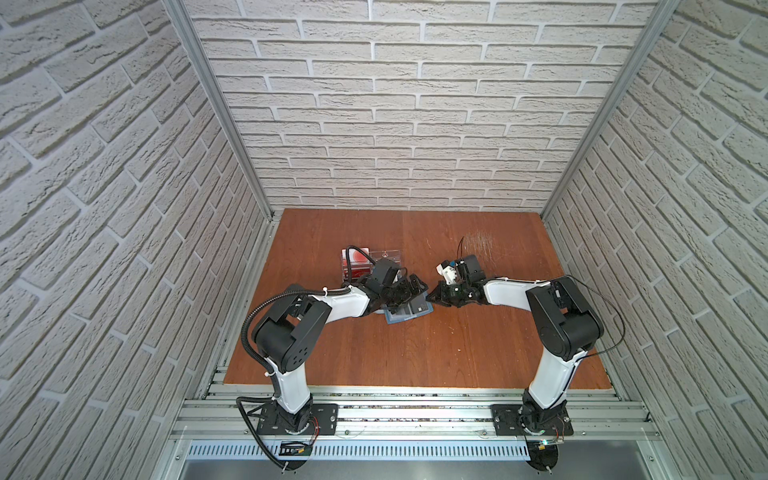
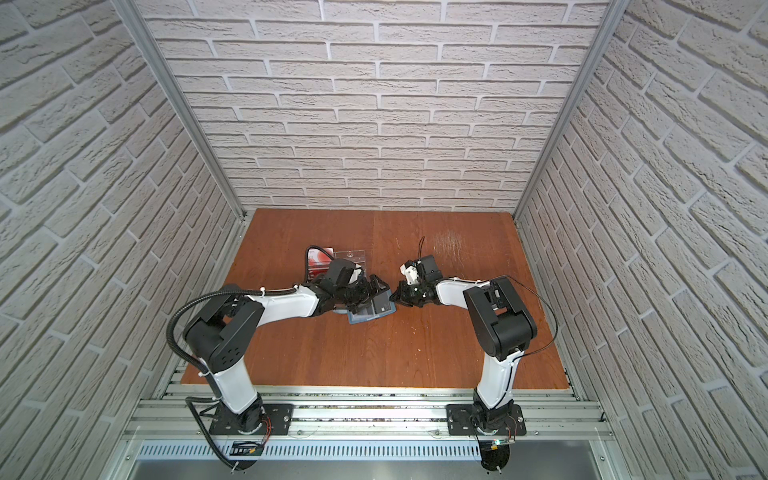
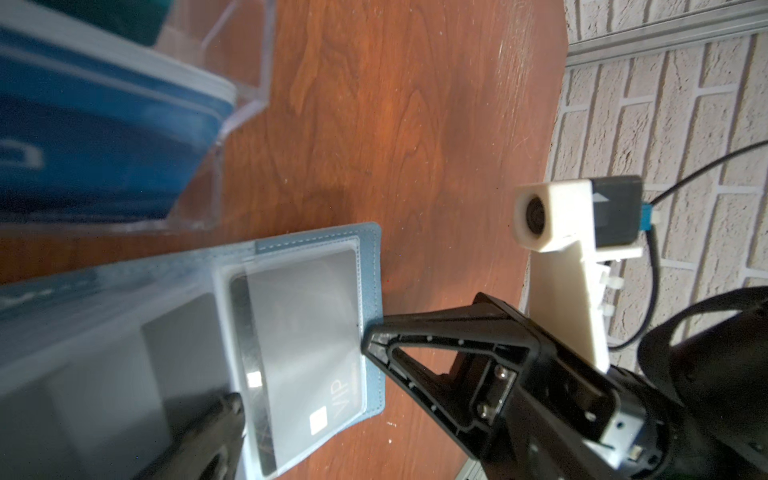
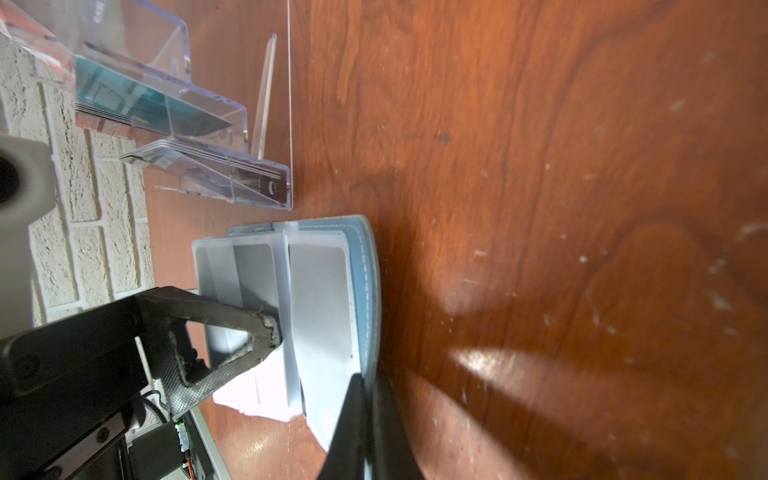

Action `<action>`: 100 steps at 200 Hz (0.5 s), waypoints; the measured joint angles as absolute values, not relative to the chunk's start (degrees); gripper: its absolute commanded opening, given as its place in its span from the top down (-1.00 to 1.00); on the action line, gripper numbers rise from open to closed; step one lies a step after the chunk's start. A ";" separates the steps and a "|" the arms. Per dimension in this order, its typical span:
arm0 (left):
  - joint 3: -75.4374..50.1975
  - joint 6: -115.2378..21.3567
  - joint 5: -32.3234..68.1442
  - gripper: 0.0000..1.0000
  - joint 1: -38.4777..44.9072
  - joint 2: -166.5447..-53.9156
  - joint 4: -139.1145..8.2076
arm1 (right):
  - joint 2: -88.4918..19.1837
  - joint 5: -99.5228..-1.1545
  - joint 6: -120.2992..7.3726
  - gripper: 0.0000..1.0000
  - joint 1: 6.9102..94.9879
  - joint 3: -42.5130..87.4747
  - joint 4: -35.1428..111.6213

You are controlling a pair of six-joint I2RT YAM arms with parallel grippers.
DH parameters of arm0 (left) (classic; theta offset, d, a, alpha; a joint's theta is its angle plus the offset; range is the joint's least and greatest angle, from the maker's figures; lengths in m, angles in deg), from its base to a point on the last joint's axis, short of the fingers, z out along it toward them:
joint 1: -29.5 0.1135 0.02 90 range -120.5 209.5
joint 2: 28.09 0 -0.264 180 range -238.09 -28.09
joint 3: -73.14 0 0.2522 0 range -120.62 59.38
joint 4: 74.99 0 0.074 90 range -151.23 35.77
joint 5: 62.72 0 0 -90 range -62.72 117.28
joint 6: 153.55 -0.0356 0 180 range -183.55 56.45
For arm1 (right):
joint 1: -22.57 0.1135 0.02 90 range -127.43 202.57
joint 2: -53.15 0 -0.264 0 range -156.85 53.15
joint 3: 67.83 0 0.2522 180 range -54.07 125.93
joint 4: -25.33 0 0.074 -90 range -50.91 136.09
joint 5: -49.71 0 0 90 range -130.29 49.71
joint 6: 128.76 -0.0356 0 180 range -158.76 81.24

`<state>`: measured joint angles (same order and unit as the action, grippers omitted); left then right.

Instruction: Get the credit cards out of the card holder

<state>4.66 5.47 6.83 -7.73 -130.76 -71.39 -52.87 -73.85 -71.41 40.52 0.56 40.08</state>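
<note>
The slate-blue card holder [image 1: 409, 314] [image 2: 371, 314] lies open like a book at the table's middle. Its clear sleeves hold grey credit cards; one reads "VIP" [image 3: 307, 332], and another grey one [image 4: 322, 299] lies in the outer sleeve. My right gripper [image 4: 365, 415] [image 1: 433, 294] is shut on the holder's blue cover edge [image 3: 376, 291] from the right. My left gripper [image 1: 409, 293] stands open over the holder's left half. One of its fingers [image 4: 257, 328] hovers above the inner sleeves. Its other finger is hidden.
A clear acrylic rack [image 1: 384, 255] [image 4: 199, 120] stands just behind the holder. It holds several stacked cards, among them a white card with a red circle [image 1: 358, 258]. Brick-pattern walls close in three sides of the brown wooden table [image 1: 457, 345].
</note>
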 measured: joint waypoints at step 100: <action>1.27 4.18 6.81 -0.96 -7.82 -131.85 -65.66 | -51.56 -74.48 -71.84 0.89 40.52 -0.82 38.12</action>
<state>1.27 4.18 6.81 -7.82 -131.85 -65.66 -51.56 -74.48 -71.84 40.52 -0.82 38.12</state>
